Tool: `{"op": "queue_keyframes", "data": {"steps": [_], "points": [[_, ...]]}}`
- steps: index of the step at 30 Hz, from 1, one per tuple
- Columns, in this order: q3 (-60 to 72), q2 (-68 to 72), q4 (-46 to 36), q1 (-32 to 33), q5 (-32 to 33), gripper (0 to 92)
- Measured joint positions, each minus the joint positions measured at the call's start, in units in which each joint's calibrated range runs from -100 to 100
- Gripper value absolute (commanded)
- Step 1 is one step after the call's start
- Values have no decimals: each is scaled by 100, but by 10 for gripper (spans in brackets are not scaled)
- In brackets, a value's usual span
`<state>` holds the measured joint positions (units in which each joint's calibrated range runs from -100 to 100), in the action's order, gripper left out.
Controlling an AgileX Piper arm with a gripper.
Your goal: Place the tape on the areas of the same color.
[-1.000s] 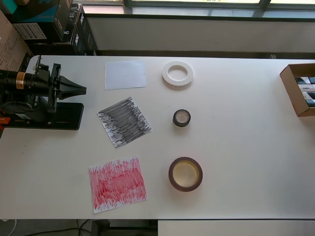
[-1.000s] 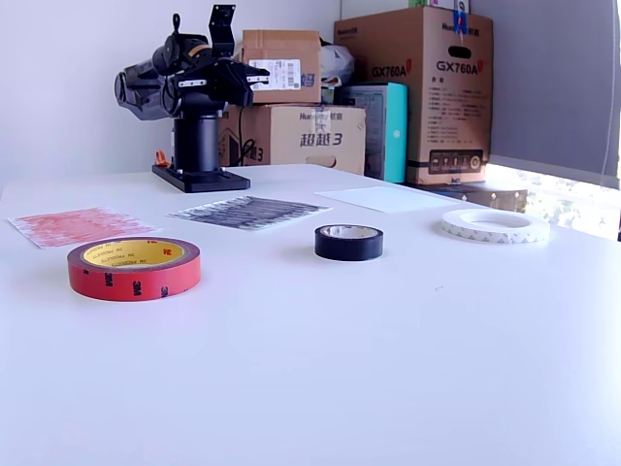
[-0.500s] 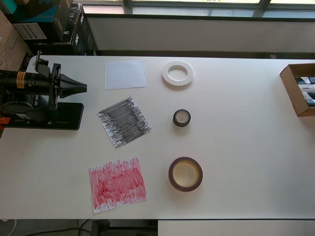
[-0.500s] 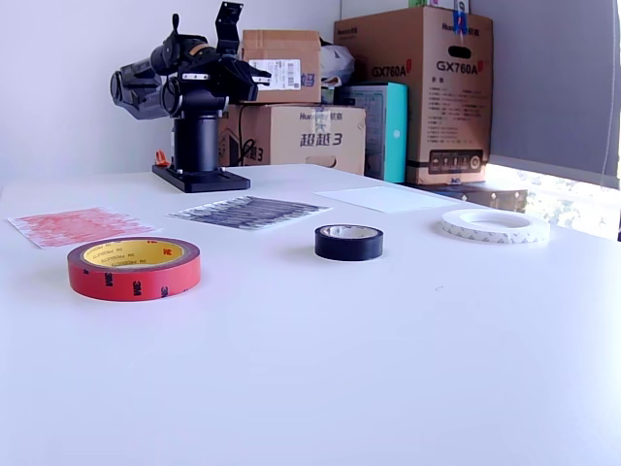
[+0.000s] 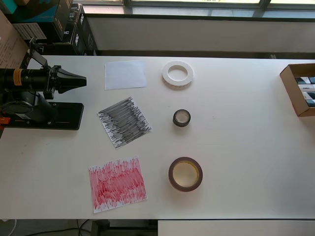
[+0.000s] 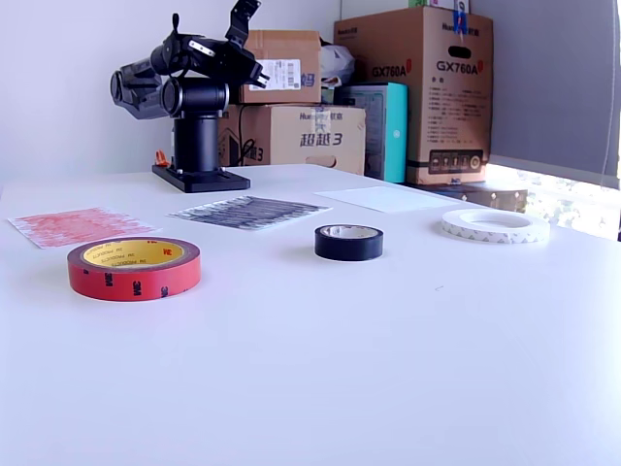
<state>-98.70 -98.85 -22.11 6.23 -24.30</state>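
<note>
- One broad white table (image 5: 246, 162) carries everything, its top smooth and matte.
- Several cardboard boxes stand behind it in the exterior view; the tallest brown one (image 6: 427, 92) reads "GX760A", and a lower one (image 6: 306, 136) bears Chinese characters followed by a "3".
- The black arm (image 5: 29, 81) sits on a flat black base plate (image 5: 59, 118) at the overhead view's left edge, with an orange band round its barrel.
- Its gripper (image 5: 81, 80) tapers to a dark point over the table, near the white sheet; the tips look drawn together with nothing between them, though how far apart they stand cannot be told for certain.
- Three roughly square paper sheets lie in a column: the plain white sheet (image 5: 125, 74) farthest up in the overhead view, the black-scribbled sheet (image 5: 124, 121) in the middle and turned askew, the red-scribbled sheet (image 5: 117, 184) lowest.
- An open cardboard box (image 5: 298, 90) at the overhead view's right edge holds small packages.
- The red-brown tape roll (image 6: 134, 268) is the thickest ring, glossy, with a yellow liner bearing small red print too small to read; it lies flat to the right of the red sheet, well apart from it.
- The white tape ring (image 5: 177, 73) is wide and flat, beside the white sheet but not on it.
- The small black tape roll (image 5: 181, 118) lies flat right of the black sheet, apart from it.
</note>
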Motion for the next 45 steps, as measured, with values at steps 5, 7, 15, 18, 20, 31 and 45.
{"op": "queue_keyframes", "data": {"steps": [5, 7, 15, 18, 20, 31, 45], "points": [[0, 0, 0, 0, -113, 4], [0, 0, 0, 0, -113, 4], [0, 0, 0, 0, -113, 4], [0, 0, 0, 0, -113, 4], [0, 0, 0, 0, -113, 4], [0, 0, 0, 0, -113, 4], [0, 0, 0, 0, -103, 4]]}}
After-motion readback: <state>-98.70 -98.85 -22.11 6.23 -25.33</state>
